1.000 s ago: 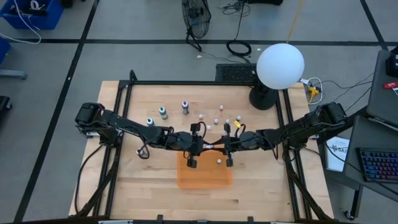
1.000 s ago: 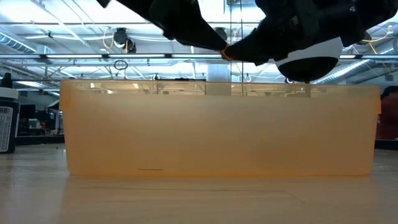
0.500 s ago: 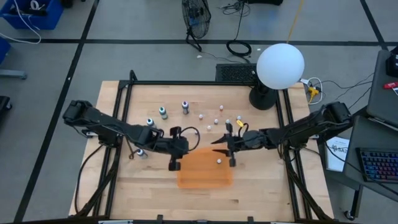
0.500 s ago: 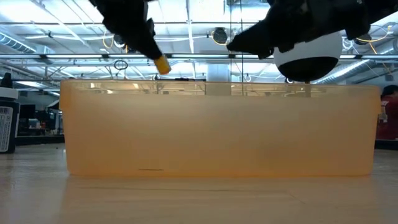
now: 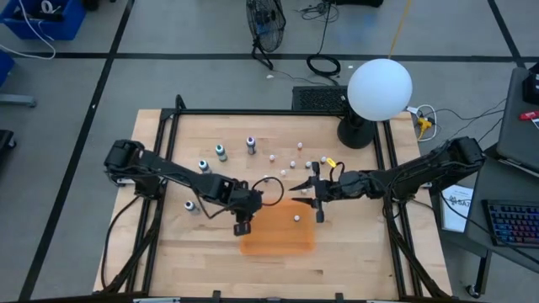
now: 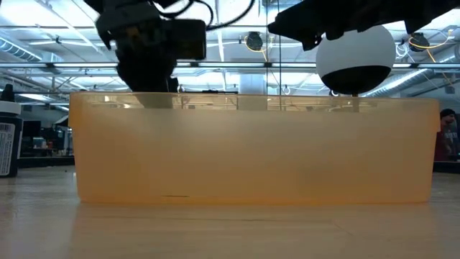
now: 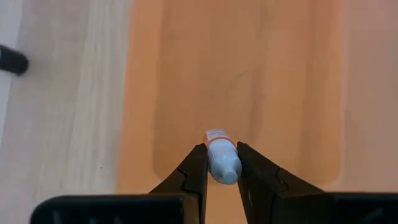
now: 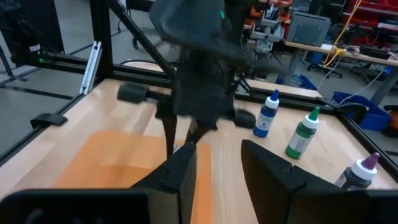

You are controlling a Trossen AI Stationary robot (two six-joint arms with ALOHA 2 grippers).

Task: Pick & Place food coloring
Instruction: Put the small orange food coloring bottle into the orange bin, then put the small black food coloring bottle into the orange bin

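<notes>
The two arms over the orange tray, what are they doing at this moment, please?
The left gripper holds a small bottle between its fingers, above the left part of the orange tray. The tray looks empty in the left wrist view. The right gripper is near the tray's back right corner, its fingers apart with nothing between them. Three more bottles stand on the table behind the tray, blue, green and purple, with small white-capped bottles nearby.

wooden table (image 5: 354, 244) carries an orange tray (image 5: 278, 231), dropper bottles (image 5: 221, 152), lamp (image 5: 379, 91).
</notes>
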